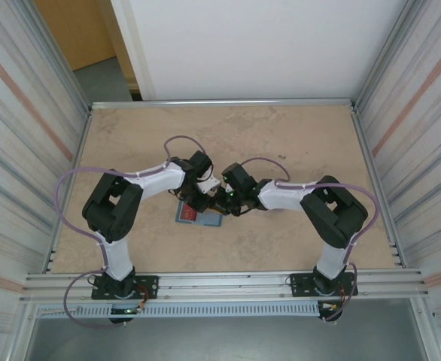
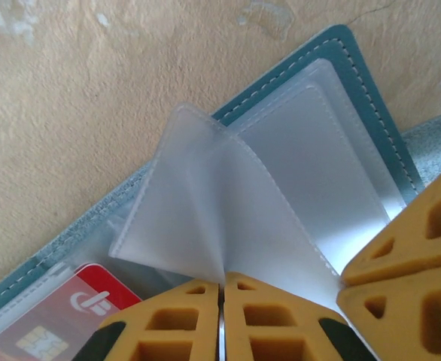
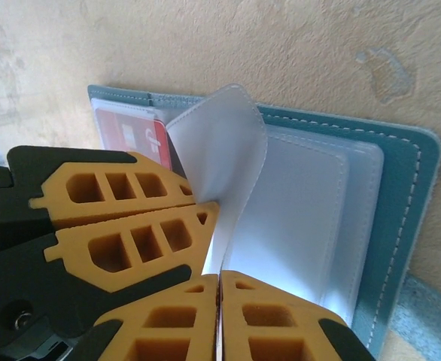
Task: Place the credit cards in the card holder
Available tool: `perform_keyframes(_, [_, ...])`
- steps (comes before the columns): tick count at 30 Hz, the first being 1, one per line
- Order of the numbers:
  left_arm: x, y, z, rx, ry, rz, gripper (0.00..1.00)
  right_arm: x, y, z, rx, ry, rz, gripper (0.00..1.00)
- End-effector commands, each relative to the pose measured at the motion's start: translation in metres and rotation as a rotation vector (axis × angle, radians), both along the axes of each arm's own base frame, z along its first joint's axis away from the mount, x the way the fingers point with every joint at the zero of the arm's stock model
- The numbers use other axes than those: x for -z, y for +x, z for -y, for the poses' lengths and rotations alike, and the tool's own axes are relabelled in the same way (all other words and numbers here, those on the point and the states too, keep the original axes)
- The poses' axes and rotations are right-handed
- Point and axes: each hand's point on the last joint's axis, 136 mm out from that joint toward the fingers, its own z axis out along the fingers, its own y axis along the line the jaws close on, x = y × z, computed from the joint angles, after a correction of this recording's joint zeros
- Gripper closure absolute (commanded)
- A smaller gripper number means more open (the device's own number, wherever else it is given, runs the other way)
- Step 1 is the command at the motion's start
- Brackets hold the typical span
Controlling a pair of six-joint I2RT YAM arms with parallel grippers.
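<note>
We pinch clear sleeve (image 2: 198, 195) w/ left gripper (image 2: 220, 308) & right gripper (image 3: 219, 308), both clamped, above card holder (image 3: 401, 173); prob. spreading pocket.

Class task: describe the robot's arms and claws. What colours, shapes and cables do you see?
The left arm and right arm have white links between chunky black joints, on black bases. A thin lilac cable loops along each. The left claw and right claw have orange-yellow fingers with rectangular cut-outs, on black mounts.
</note>
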Motion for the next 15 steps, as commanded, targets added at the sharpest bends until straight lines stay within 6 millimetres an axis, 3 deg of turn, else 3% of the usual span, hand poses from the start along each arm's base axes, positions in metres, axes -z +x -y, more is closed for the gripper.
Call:
perform_keyframes(1, [-0.003, -0.009, 0.002, -0.004, -0.026, -0.036, 0.90, 0.003, -0.009, -0.005, -0.019, 0.011, -0.019, 0.98])
perform_keyframes(4, [-0.013, -0.005, 0.003, -0.004, -0.030, -0.017, 0.83, -0.001, -0.010, -0.008, -0.028, 0.023, -0.009, 1.00])
perform_keyframes(9, [-0.053, 0.007, 0.000, -0.024, -0.092, 0.059, 0.71, -0.009, -0.012, -0.015, -0.062, 0.029, 0.030, 0.98])
perform_keyframes(15, [-0.085, 0.024, -0.025, -0.139, -0.183, 0.089, 0.63, -0.015, -0.011, -0.025, -0.096, 0.040, 0.056, 0.95])
